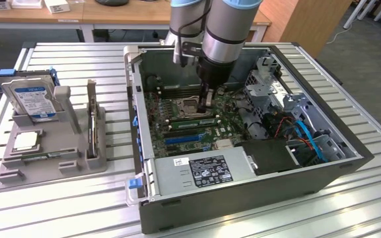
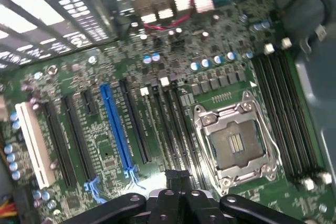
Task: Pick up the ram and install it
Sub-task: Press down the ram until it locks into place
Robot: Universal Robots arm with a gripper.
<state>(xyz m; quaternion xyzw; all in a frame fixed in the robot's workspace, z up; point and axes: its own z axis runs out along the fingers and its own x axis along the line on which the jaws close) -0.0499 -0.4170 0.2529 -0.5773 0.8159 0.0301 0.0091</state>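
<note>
Your arm reaches down into the open computer case (image 1: pixel 152 148) lying on its side on the slatted tabletop (image 1: pixel 58 208), and your pincer (image 1: pixel 208 105) sits low over the motherboard (image 1: pixel 177 130), just beside the empty processor socket (image 1: pixel 185 105). The fingers are drawn together. Right under the pincer in the exterior view, the ram (image 1: pixel 192 118) lies as a narrow green strip in one of the memory slots next to the socket; whether the fingers touch it you cannot tell from here. In the wrist view you look along the board: the processor socket (image 2: pixel 237 145) stands open with its metal frame around it, black memory slots (image 2: pixel 286 114) run along one side of it, and a blue expansion slot (image 2: pixel 116 127) and a white slot (image 2: pixel 34 145) lie further off. Inside the case you also have the grey power supply (image 1: pixel 200 173) with its black label toward the near edge, and a bundle of blue cables (image 1: pixel 309 141) on the exterior view's right. On the exterior view's left, well apart from the case, a grey holder (image 1: pixel 45 158) carries a blue-labelled hard drive (image 1: pixel 31 99) standing upright in its rear slot and a square silver processor chip (image 1: pixel 26 141) lying flat in a front pocket.
</note>
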